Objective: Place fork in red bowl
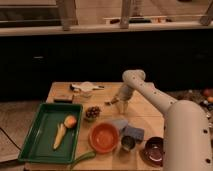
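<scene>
The camera view shows a wooden counter [60, 91] in front of a dark cabinet wall, with the white arm [160, 102] reaching in from the right. The hand [121, 104] is down at the counter's middle, pointing at the surface. Just left of it lies the fork [111, 101], a small shiny sliver on the wood; whether the fingers are shut on it or only beside it, I cannot tell. The red bowl [104, 137] sits nearer the front edge, apart from the fork. Left of it is a green tray [35, 135] holding a banana [59, 136] and an orange fruit [70, 121]. A bunch of dark grapes lies between tray and hand. A metal cup [128, 143] and a maroon bowl [154, 149] stand right of the red bowl.
</scene>
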Available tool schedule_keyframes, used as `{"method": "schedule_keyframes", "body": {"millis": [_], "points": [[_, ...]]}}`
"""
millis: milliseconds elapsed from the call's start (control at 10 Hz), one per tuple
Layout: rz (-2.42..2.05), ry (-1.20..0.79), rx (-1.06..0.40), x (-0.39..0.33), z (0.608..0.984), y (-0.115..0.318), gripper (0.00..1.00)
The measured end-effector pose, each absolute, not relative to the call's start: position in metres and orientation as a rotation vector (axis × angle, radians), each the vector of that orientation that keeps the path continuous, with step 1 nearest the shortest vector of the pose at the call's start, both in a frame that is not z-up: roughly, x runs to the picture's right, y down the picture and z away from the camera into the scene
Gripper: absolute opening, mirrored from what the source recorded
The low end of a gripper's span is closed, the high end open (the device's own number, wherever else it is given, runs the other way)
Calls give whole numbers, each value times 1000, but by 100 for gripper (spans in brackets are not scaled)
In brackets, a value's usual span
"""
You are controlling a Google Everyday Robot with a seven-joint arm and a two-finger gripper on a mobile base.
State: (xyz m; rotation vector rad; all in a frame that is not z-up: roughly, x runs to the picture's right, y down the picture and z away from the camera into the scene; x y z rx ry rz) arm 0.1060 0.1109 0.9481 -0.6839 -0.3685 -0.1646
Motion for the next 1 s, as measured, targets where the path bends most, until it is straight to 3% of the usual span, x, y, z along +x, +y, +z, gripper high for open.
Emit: {"method": "schedule_keyframes", "body": {"millis": [200,1000], "points": [[-165,-366,-684,109,945,109,2],[-139,-371,-687,122,946,111,0]]}}
